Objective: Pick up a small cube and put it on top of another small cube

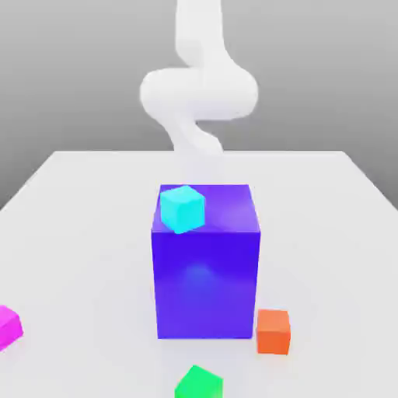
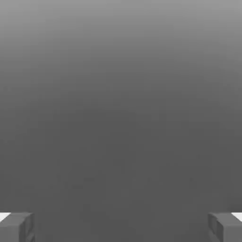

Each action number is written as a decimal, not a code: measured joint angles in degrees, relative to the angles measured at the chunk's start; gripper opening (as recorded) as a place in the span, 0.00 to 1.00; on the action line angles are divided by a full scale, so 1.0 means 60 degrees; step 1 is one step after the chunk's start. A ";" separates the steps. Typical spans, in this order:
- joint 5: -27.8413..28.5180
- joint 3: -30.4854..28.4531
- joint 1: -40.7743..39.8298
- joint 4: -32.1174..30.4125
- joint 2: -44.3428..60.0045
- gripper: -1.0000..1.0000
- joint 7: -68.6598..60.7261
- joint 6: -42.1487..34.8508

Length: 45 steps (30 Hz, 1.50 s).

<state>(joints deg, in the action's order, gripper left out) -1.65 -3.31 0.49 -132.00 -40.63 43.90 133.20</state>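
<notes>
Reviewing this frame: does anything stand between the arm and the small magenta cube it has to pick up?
Probably yes: the big blue-purple block stands mid-table, between the arm behind it and the magenta cube at the exterior view's near left edge. The fingers are spread apart, nothing between them.

Magenta small cube (image 1: 8, 326) on table, exterior view's left.

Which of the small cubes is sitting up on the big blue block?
The cyan cube. It rests on the blue block's top; the magenta, orange and green cubes lie on the table.
</notes>
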 joint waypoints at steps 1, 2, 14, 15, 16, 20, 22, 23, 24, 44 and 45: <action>-0.0124 -0.0239 0.0033 -0.0016 0.0373 0.50 -0.0143 0.0102; -0.0249 -0.0469 0.0063 -0.0031 0.0730 0.50 -0.0284 0.0201; -0.2096 -0.2759 -0.0059 -0.0199 0.4898 0.50 -0.2210 0.1317; -0.2266 -0.2901 -0.0115 -0.0212 0.5249 0.50 -0.2382 0.1406; -0.2433 -0.3021 -0.0194 -0.0225 0.5599 0.50 -0.2551 0.1495; -0.3008 -0.3344 -0.0837 -0.0281 0.6980 0.50 -0.3163 0.1867; -0.3197 -0.3419 -0.1091 -0.0316 0.7642 0.50 -0.3400 0.2074; -0.3262 -0.3462 -0.1208 -0.0336 0.7964 0.50 -0.3499 0.2185; -0.3308 -0.3513 -0.1327 -0.0357 0.8281 0.50 -0.3584 0.2299; -0.4013 -0.3338 -0.2712 -0.0255 1.1200 0.00 -0.4464 0.3831; -0.3742 -0.3581 -0.2525 -0.0346 1.0884 0.00 -0.4263 0.3614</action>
<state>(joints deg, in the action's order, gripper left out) -24.11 -24.79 -14.66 -134.07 24.67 18.33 154.88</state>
